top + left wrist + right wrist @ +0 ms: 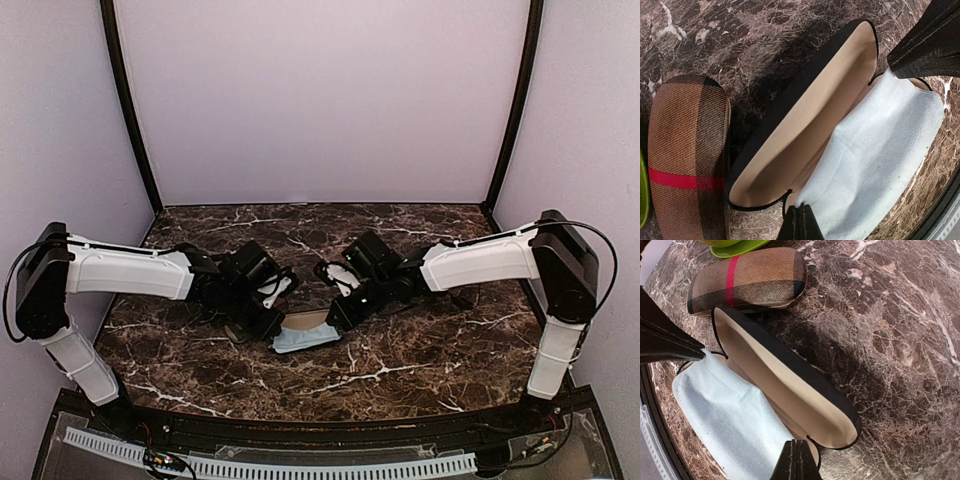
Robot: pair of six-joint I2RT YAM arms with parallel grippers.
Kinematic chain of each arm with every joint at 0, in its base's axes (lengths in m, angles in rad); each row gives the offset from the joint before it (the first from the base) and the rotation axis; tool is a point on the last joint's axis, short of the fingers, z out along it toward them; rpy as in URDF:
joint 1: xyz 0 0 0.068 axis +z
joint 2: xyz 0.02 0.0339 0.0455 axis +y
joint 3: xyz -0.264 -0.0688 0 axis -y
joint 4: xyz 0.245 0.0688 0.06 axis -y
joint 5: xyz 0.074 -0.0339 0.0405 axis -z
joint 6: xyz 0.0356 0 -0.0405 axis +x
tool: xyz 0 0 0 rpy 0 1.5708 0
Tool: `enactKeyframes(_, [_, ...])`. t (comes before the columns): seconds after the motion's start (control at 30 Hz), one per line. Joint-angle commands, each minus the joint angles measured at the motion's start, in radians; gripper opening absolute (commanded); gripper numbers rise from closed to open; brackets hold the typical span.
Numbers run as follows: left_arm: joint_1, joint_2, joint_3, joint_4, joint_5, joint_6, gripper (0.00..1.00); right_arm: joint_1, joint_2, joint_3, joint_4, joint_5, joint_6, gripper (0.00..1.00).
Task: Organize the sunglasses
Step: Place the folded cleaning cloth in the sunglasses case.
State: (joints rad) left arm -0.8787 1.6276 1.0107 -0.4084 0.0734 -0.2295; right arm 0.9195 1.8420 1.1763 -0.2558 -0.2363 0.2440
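Note:
No sunglasses show in any view. An open black case with beige lining lies on the marble, also in the right wrist view. A light blue cloth is spread over its lower half and hides what is under it. The cloth also shows in the right wrist view and from above. My left gripper is shut on one corner of the cloth. My right gripper is shut on the cloth at the case's other end, seen in the left wrist view. From above, the grippers are left and right.
A closed brown striped case with a red band lies beside the open one, also in the right wrist view. A lime green object sits beyond it. The table's near rim runs close to the cloth.

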Motion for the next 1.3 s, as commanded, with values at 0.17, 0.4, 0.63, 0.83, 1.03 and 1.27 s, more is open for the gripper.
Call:
enactKeyframes(0.17, [0.006,0.024,0.014,-0.025,0.02,0.016,0.0,-0.009,0.005,0.007,-0.003,-0.03,-0.012,0.0])
enactKeyframes(0.4, [0.006,0.032,0.017,-0.022,0.032,0.025,0.0,-0.008,0.012,0.005,-0.018,-0.035,-0.017,0.0])
enactKeyframes(0.63, [0.006,0.046,0.016,-0.024,0.043,0.032,0.0,-0.007,0.024,0.009,-0.031,-0.041,-0.022,0.0])
enactKeyframes(0.83, [0.006,0.052,0.018,-0.021,0.053,0.036,0.0,-0.006,0.03,0.014,-0.036,-0.046,-0.025,0.0])
enactKeyframes(1.03, [0.005,0.058,0.016,-0.018,0.065,0.04,0.0,-0.004,0.036,0.016,-0.044,-0.051,-0.027,0.0])
enactKeyframes(1.27, [0.004,0.065,0.018,-0.023,0.062,0.043,0.0,-0.002,0.038,0.02,-0.057,-0.038,-0.032,0.0])
